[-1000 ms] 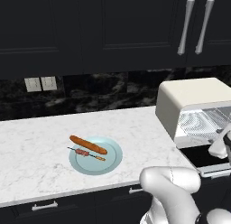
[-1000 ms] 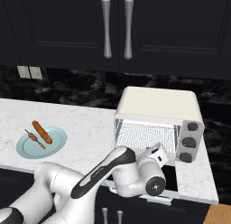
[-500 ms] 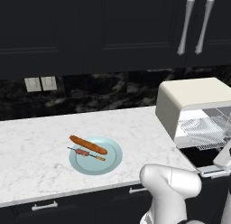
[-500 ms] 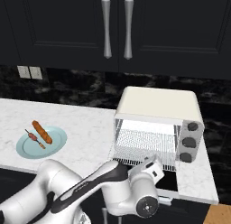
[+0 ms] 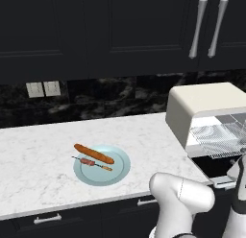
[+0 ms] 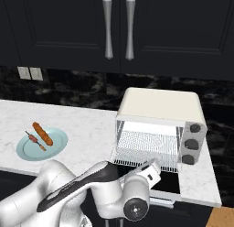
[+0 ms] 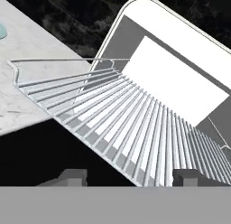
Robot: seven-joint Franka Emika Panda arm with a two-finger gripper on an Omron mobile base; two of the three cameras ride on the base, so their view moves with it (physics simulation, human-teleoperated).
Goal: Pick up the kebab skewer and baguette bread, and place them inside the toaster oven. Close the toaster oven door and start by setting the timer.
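Note:
The kebab skewer (image 5: pixel 92 163) (image 6: pixel 35 140) and the baguette bread (image 5: pixel 93 154) (image 6: pixel 42 133) lie side by side on a light blue plate (image 5: pixel 115 172) (image 6: pixel 55 146), far to the left of the arm. The cream toaster oven (image 5: pixel 204 105) (image 6: pixel 160 109) stands with its dark toaster oven door (image 6: pixel 160 185) (image 7: pixel 40 151) folded down flat. Its wire rack (image 5: pixel 218 136) (image 6: pixel 146 148) (image 7: pixel 126 123) is slid partly out over the door. My gripper (image 7: pixel 131 179) is low in front of the door and faces the rack, open with nothing between its fingers.
The marble counter (image 5: pixel 43 150) (image 6: pixel 87 125) runs from the plate to the oven. Three knobs (image 6: pixel 192 143) sit on the oven's right side. Black upper cabinets with silver handles (image 6: pixel 119 29) hang above, and wall outlets (image 5: pixel 43 89) are on the backsplash.
The wire rack has slid out toward me over the open door. My hand has dropped lower and drawn back from the oven, and the jaws now stand wider.

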